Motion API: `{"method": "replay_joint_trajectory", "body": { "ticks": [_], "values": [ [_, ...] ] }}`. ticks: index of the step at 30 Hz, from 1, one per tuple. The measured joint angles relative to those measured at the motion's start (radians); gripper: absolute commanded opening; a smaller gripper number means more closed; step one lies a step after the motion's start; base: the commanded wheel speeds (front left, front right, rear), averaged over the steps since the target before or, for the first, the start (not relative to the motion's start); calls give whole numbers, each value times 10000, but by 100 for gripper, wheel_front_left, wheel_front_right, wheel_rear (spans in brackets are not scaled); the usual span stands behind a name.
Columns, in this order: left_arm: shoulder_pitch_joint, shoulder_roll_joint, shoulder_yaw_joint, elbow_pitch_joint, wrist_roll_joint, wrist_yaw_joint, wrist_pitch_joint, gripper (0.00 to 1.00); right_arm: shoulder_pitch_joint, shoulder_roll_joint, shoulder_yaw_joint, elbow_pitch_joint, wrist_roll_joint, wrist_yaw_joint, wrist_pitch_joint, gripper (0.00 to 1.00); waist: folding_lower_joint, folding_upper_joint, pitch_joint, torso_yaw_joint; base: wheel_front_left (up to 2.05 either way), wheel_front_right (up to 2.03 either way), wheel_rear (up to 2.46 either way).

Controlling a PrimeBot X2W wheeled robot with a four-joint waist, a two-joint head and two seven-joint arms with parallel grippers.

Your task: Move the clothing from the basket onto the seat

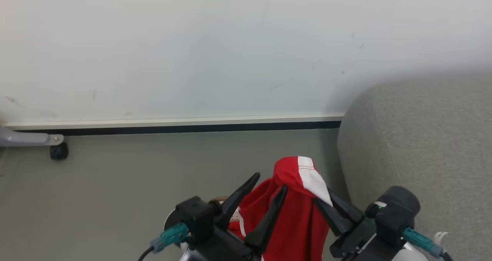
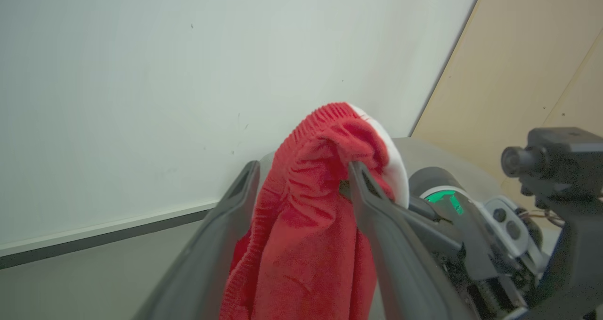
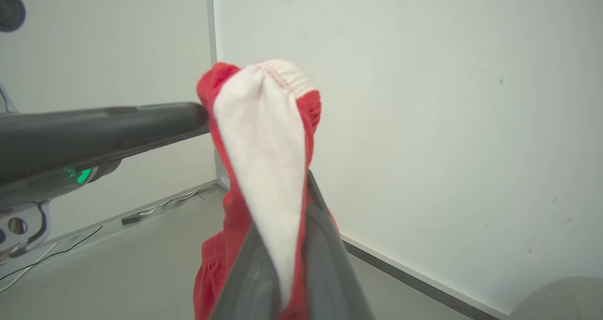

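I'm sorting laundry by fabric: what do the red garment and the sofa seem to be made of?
The red garment looks like soft matte knit, going by its ribbed, gathered band; possibly synthetic sportswear. The sofa looks like grey woven upholstery, matte, faintly grainy.

We face a pale wall (image 1: 192, 53), lightly scuffed with a few small dark marks. Along its foot runs a white baseboard (image 1: 173, 121) with a dark strip (image 1: 173, 129) beneath it, meeting a grey-green floor (image 1: 115, 184). At the far left we see a grey metal leg (image 1: 27, 138) ending in a small black caster (image 1: 59, 151) that rests on the floor. In the left wrist view a beige panel (image 2: 532, 61) adjoins the wall. In the right wrist view thin cables (image 3: 42, 258) trail across the floor near the baseboard.
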Motion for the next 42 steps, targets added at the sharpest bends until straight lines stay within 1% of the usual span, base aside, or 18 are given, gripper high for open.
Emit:
{"method": "replay_joint_trajectory", "body": {
  "ticks": [3, 7, 11, 14, 18, 21, 23, 28, 32, 34, 38, 42],
  "values": [
    [455, 203, 8, 33, 0, 144, 58, 100, 69, -159, -290, -324, 13, -56, 0, 0, 2, 2, -55, -259, 0, 0, 0],
    [851, 198, -209, 128, 2, 219, 84, 100, 542, -569, -775, -836, 92, -357, 0, 0, 2, 2, -43, -735, 0, 0, 0],
    [920, -86, -468, 123, 2, 234, 19, 100, 1253, -993, -1406, -1411, 355, -773, 0, 0, 2, 2, 28, -1263, 0, 0, 0],
    [1020, -228, -748, 94, 38, 318, -8, 100, 1670, -1252, -1866, -1802, 587, -945, 0, 0, 2, 2, 146, -1667, 0, 0, 0],
    [997, -326, -953, 71, 186, 405, -19, 100, 1829, -1363, -2533, -2017, 1145, -1068, 0, 0, 2, 2, 462, -2169, 0, 0, 0],
    [904, -336, -966, 96, 311, 558, -77, 100, 1557, -1279, -3045, -1927, 1871, -1032, 2, 0, 2, 2, 803, -2509, 0, 0, 0],
    [749, -351, -1058, 157, 385, 575, -75, 100, 1163, -1241, -3499, -1745, 2416, -974, 2, 0, 3, 2, 1061, -2720, 0, 0, 0],
    [282, -460, -1283, 320, 696, 675, 98, 100, -382, -1264, -4692, -706, 3618, -832, 165, 0, 4, 2, 1813, -3126, 0, 0, 0],
    [-29, -453, -1312, 374, 867, 792, 282, 100, -2303, -1384, -5770, 499, 4537, -811, 472, 0, 4, 3, 2464, -3318, 0, 0, 0],
    [-219, -441, -1260, 364, 905, 849, 353, 100, -3292, -1570, -6159, 1156, 4809, -823, 639, 0, 5, 2, 2785, -3364, 0, 0, 0],
    [-472, -280, -1106, 226, 1139, 1022, 474, 100, -5210, -1929, -6853, 2545, 5177, -986, 811, 0, 6, 3, 3433, -3373, 0, 0, 0],
    [-520, -59, -1101, 42, 1496, 1112, 685, 100, -6621, -2445, -7400, 3912, 5404, -1112, 805, 0, 6, 3, 4050, -3284, 0, 0, 0]
  ]
}}
